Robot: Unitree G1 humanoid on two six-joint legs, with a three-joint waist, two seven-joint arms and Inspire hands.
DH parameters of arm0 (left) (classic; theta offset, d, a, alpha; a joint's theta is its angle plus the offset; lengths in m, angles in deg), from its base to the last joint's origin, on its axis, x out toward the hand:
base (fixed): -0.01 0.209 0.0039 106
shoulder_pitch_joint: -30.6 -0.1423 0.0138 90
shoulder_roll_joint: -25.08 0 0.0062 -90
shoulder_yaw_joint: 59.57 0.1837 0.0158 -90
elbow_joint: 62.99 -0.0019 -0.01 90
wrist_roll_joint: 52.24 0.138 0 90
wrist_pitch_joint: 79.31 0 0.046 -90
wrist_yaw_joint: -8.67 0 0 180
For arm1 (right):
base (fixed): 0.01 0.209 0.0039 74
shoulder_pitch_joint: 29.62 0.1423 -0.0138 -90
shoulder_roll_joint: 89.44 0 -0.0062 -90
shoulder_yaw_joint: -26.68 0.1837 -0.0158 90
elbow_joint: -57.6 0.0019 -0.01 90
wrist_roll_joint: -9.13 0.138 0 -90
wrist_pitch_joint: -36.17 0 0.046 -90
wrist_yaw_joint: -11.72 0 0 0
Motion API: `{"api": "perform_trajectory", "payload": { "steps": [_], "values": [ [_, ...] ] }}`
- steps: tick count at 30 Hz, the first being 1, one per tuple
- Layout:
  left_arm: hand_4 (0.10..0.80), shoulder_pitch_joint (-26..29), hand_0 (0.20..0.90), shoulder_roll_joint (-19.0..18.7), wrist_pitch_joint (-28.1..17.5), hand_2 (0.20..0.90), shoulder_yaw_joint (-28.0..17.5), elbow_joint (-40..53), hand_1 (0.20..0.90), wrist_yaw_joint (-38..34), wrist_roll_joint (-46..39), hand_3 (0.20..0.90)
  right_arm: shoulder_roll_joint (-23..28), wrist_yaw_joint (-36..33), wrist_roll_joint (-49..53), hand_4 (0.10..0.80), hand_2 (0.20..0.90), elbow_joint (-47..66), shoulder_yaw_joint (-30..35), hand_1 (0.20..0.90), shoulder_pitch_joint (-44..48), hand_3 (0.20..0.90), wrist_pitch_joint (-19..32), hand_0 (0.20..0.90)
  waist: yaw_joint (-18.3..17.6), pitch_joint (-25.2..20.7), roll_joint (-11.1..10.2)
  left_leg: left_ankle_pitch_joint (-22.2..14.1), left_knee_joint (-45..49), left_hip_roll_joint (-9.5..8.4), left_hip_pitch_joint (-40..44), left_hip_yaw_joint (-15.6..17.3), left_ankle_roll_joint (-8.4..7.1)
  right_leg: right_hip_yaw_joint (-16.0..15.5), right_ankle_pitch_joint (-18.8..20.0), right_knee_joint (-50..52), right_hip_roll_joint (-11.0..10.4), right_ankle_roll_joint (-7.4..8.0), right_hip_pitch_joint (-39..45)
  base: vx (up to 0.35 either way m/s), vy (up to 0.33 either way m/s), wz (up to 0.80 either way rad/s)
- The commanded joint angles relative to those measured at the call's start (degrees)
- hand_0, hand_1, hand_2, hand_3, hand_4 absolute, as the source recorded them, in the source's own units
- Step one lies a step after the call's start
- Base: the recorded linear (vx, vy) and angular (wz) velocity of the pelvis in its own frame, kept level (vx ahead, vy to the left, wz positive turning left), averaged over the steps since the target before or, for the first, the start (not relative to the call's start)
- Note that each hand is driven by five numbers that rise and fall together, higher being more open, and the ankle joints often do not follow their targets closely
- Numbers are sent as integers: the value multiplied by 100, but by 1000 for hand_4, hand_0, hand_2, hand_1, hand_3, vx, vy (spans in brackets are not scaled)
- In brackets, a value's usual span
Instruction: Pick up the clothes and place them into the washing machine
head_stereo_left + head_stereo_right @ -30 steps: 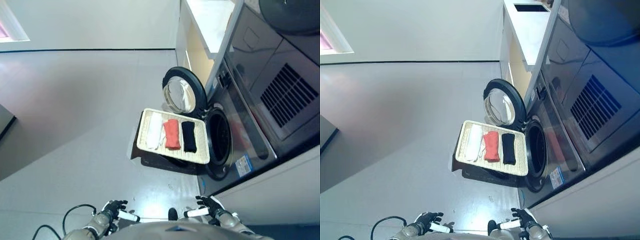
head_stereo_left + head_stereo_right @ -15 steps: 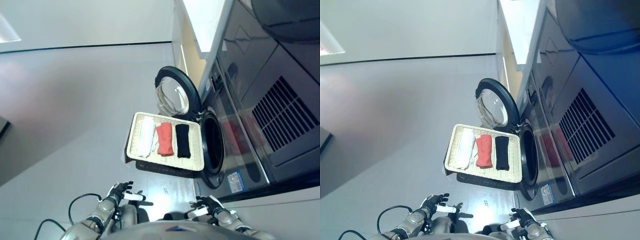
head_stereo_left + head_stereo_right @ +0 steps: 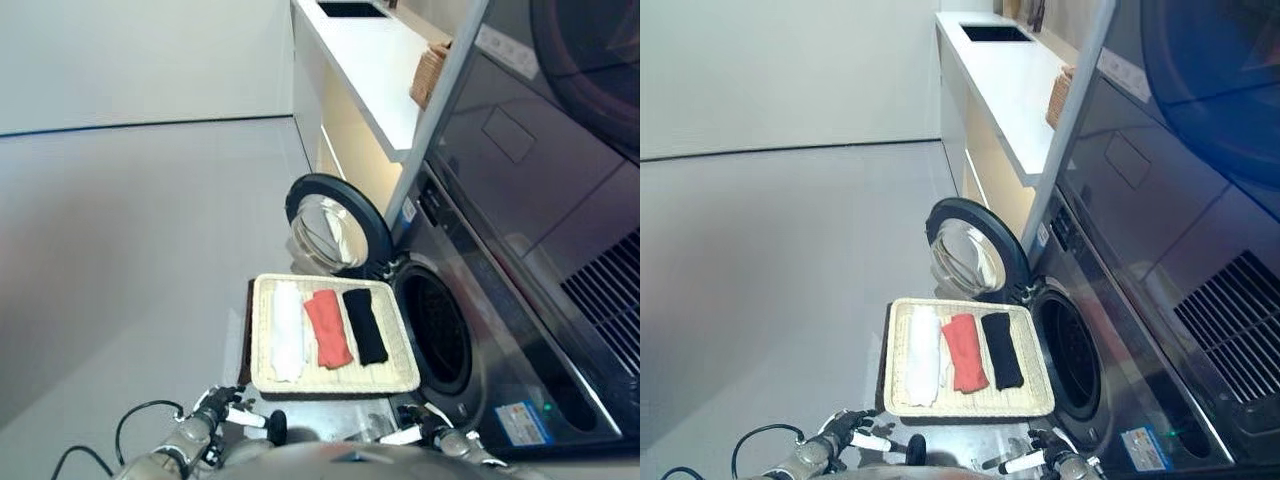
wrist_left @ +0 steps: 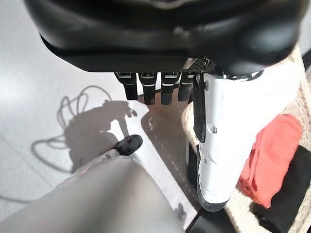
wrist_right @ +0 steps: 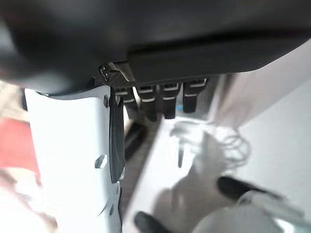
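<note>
Three folded clothes, white (image 3: 286, 342), red (image 3: 328, 328) and black (image 3: 365, 325), lie side by side in the woven tray (image 3: 400, 378) beside the washing machine's (image 3: 500, 330) open door (image 3: 330, 222). Left hand (image 3: 222, 407) and right hand (image 3: 420, 430) hang low, fingers relaxed, empty. Both wrist views catch red cloth (image 4: 269, 160) close past the thumb.
</note>
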Motion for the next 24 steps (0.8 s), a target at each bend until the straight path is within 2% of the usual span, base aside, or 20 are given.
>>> {"api": "perform_trajectory", "payload": {
  "steps": [1,2,3,4,5,6,8,9,11,13,17,19,24],
  "values": [
    [800,361,900,-138,-151,900,-56,161,900,-8,109,900,268,-93,226,800,900,196,-57,900,224,900,68,900,43,55,86,-141,511,364,-436,-32,-551,-137,1861,143,127,62,-554,62,182,-16],
    [800,376,900,-160,-136,900,-65,113,900,-22,144,900,269,-118,192,800,900,206,-59,900,264,900,61,900,57,113,137,-180,501,388,-372,-13,-531,-471,1781,266,88,20,-727,104,177,-5],
    [800,345,900,-184,-106,900,-101,46,900,-29,174,900,292,-174,115,800,900,233,-36,900,307,900,41,900,106,125,180,-241,463,387,-284,36,-530,-1010,1619,120,-80,-49,-884,94,110,-7],
    [800,344,900,-183,-107,900,-101,45,900,-30,175,900,292,-175,113,800,900,235,-36,900,305,900,39,900,75,138,168,-246,461,366,-268,9,-530,-1038,1584,145,-102,-50,-865,198,62,-9],
    [800,255,900,-210,-93,900,-177,4,900,-48,185,900,346,-229,5,800,900,250,-27,900,392,900,-2,900,157,75,185,-371,363,382,-74,69,-616,-1788,1237,-673,-357,-148,-916,216,-51,-12],
    [800,218,900,-232,-101,900,-241,-23,900,-42,210,900,390,-271,-101,800,900,235,-45,900,463,900,-26,900,180,66,100,-476,308,323,7,82,-665,-2059,1345,-1393,-477,-157,-901,277,-70,-13],
    [800,223,900,-249,-120,900,-316,-114,900,-45,205,900,404,-308,-179,800,900,160,-70,900,629,900,-43,900,101,125,39,-532,291,267,125,-67,-652,-1468,1440,-1649,-402,-141,-822,184,-70,-7],
    [800,166,900,-250,-90,900,-369,-186,900,-60,213,900,379,-316,-190,800,900,128,-93,900,627,900,-55,900,125,114,-16,-531,248,263,152,-38,-652,-1366,1461,-1723,-378,-135,-768,129,-36,24],
    [800,70,900,-164,-94,900,-346,-163,900,-59,192,900,429,-365,-191,800,900,202,-112,900,743,900,-78,900,221,86,-37,-514,95,261,165,17,-673,-1602,1538,-1986,-448,-105,-691,83,-47,30],
    [800,-48,900,-47,-114,900,-290,-104,900,16,188,900,471,-367,-137,800,900,174,-51,900,751,900,-77,900,237,5,-33,-518,35,251,148,-64,-691,-1676,1544,-2210,-426,-117,-588,91,-46,1],
    [800,-83,900,60,-152,900,-227,27,900,82,78,900,535,-391,-17,800,900,185,-81,900,862,900,-63,900,268,21,-23,-495,13,274,68,-152,-727,-1714,1538,-2433,-376,-151,-513,42,-69,9],
    [800,-60,900,104,-178,900,-63,187,900,83,35,900,614,-462,121,800,900,276,-149,900,1154,900,-52,900,326,185,-18,-454,5,300,-126,-188,-762,-1773,1593,-2615,-359,-148,-549,-100,-78,9],
    [800,144,900,34,-181,900,-11,295,900,-62,-151,900,762,-554,306,800,900,309,-248,900,1635,900,-52,900,390,481,29,-344,64,296,-621,-247,-780,-1755,1659,-2587,-363,-165,-929,-208,-41,0]
  ]
}}
